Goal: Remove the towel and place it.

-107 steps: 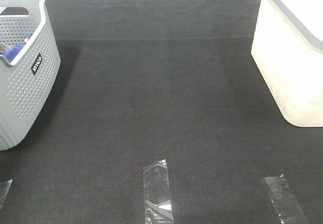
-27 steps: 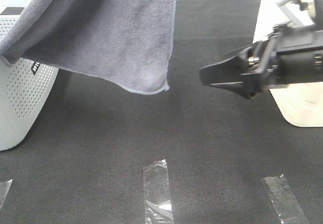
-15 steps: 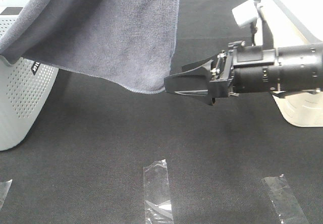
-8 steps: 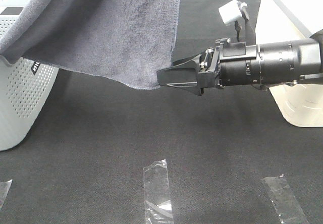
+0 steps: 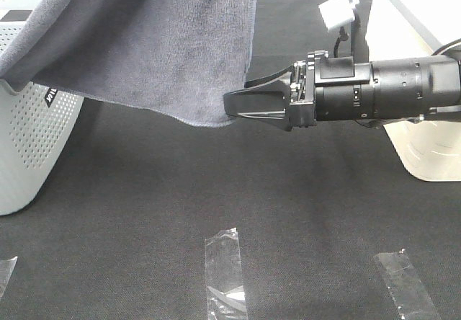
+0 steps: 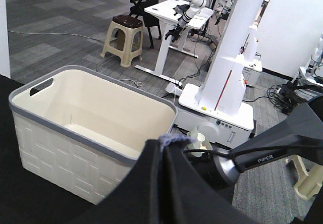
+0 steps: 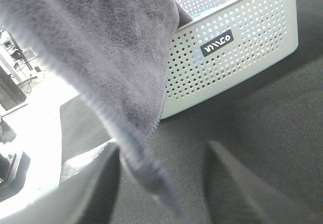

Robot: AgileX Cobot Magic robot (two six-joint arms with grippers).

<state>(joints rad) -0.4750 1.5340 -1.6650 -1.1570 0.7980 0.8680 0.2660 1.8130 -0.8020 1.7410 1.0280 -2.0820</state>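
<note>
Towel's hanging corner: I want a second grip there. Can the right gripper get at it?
Probably yes: the open right gripper straddles the towel, whose lower hem runs between its fingers in the wrist view; nothing blocks it.

Three cameras are covering the scene: one high overhead, one on each wrist.

The high camera is looking steeply down on the black mat (image 5: 144, 212), taking in the grey basket (image 5: 29, 147) at its left edge and the cream bin (image 5: 425, 150) at its right. The left wrist camera is facing outward across that bin (image 6: 55, 153) into the room beyond. The right wrist camera is sitting very close under the towel (image 7: 101, 42), looking toward the basket (image 7: 242, 47); it is sharing both with the high view.
</note>
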